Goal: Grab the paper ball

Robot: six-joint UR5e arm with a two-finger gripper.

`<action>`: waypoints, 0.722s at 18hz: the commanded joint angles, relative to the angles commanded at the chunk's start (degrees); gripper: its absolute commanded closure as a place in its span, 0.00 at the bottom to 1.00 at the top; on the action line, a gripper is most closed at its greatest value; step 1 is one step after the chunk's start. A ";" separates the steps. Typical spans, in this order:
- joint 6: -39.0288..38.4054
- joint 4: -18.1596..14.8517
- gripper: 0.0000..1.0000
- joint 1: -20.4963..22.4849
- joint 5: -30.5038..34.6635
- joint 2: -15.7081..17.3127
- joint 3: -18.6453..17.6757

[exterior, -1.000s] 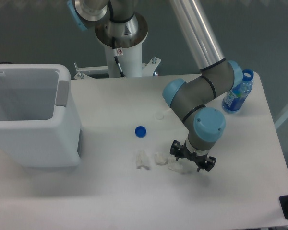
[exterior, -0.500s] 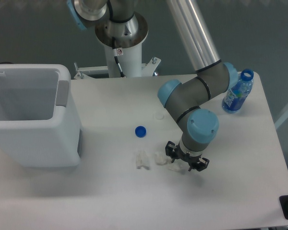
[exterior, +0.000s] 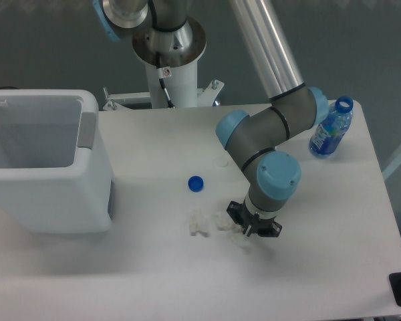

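Note:
The paper ball [exterior: 242, 238] is a small lumpy white wad on the white table, right of two other white wads. My gripper [exterior: 252, 230] points straight down over it and hides most of it; only its lower left edge shows. The black fingers [exterior: 235, 211] are drawn close together at the ball, so the gripper looks nearly closed. I cannot tell whether the fingers touch the ball.
A rounder white wad [exterior: 222, 221] and a larger two-lobed wad [exterior: 198, 223] lie just left of the gripper. A blue bottle cap [exterior: 196, 182] lies farther back. A white bin [exterior: 43, 164] stands at the left, and a blue bottle [exterior: 331, 130] at the right rear.
The gripper has moved left and lowered over the paper ball, turning slightly. The ball, clearly visible beside it before, is now mostly covered.

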 joint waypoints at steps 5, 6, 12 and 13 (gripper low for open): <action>-0.26 -0.09 1.00 0.26 -0.09 0.53 0.18; -0.27 -0.17 1.00 0.26 -0.17 0.62 0.18; -7.28 -0.09 0.20 0.00 -0.79 0.53 1.05; -8.95 0.00 0.14 -0.09 -0.88 0.44 1.32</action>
